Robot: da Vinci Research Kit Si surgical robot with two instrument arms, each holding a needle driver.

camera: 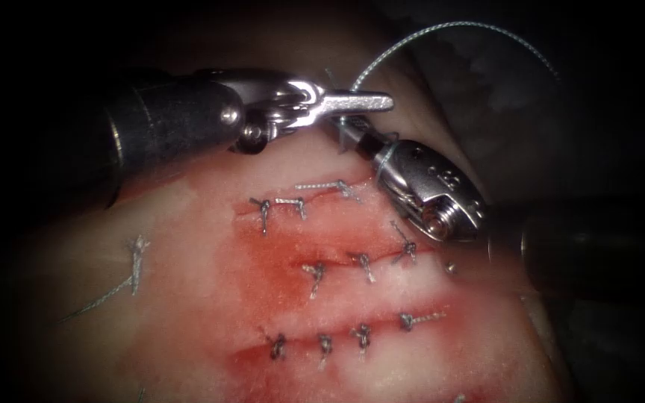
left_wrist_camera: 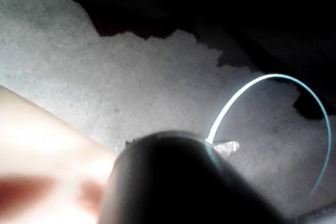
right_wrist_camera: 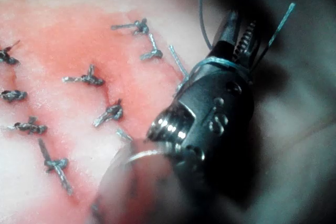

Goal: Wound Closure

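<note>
Tissue (camera: 188, 298), a pale slab of pork belly stained with red fluid (camera: 278, 276), carries three rows of cuts already drawn together with knotted stitches (camera: 322, 345): four knots along the row nearest the tissue's lower edge, several more along the middle row (camera: 363, 263), and a few along the upper row (camera: 296, 201), whose right end lies just beside the tools. A lone knot (camera: 137, 250) with a long tail sits apart toward the left edge. By the look of it most of the closure is done, and any remaining work seems to lie at the upper row. The left tool (camera: 367, 101), bright polished steel on a dark shaft, reaches over the upper edge with its jaws clenched together; whether thread is caught between them cannot be told. The right tool (camera: 349, 134), a rounded metal wrist, points up toward it with the thread (camera: 442, 26) wound around its neck; in the right wrist view (right_wrist_camera: 239, 38) the serrated jaws stand slightly parted, though what, if anything, they hold is unclear. The braided grey thread arcs in a stiff loop past the tissue's upper edge. The needle cannot be made out. The knots are short, frayed tufts; the tissue is moist and glistening.
</note>
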